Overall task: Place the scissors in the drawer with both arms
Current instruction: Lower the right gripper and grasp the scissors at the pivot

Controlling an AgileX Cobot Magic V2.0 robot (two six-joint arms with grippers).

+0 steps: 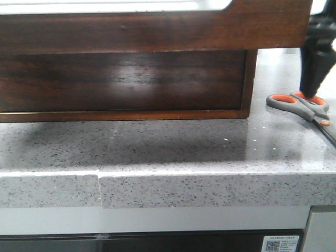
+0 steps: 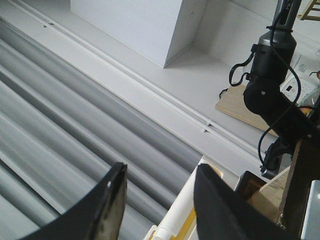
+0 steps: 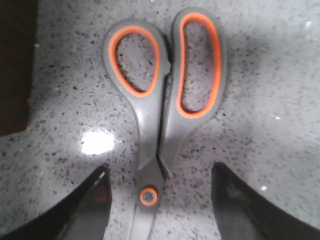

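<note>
The scissors (image 1: 299,104) lie flat on the speckled counter, to the right of the wooden cabinet, handles toward the cabinet. My right gripper (image 1: 314,95) stands just above them. In the right wrist view it (image 3: 160,169) is open, one finger on each side of the orange pivot of the scissors (image 3: 150,130), not touching them. The drawer (image 1: 157,31) is the glossy reddish-brown front at the top, with pale inside showing through its notch; it stands forward of the panel below. My left gripper (image 2: 160,167) is open and empty, raised, and out of the front view.
The dark cabinet frame (image 1: 251,84) sits on the grey stone counter (image 1: 157,147), whose front edge runs across the lower front view. The left wrist view shows ribbed grey slats (image 2: 60,125), a white box (image 2: 135,25) and my right arm (image 2: 270,90).
</note>
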